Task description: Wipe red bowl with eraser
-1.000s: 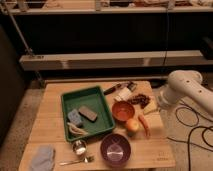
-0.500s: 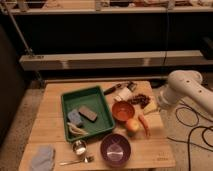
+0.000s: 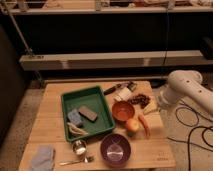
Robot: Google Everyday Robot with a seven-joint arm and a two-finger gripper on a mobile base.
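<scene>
One glossy round red bowl [image 3: 123, 110] near hand [image 3: 152, 106]

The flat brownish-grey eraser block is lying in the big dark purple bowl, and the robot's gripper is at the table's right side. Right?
No. The camera view shows the flat brownish-grey eraser block lying in the green tray, beside a blue squarish block; the big dark purple bowl holds no eraser. The gripper is at the right side of the wooden table, near the small orange-red bowl.
</scene>
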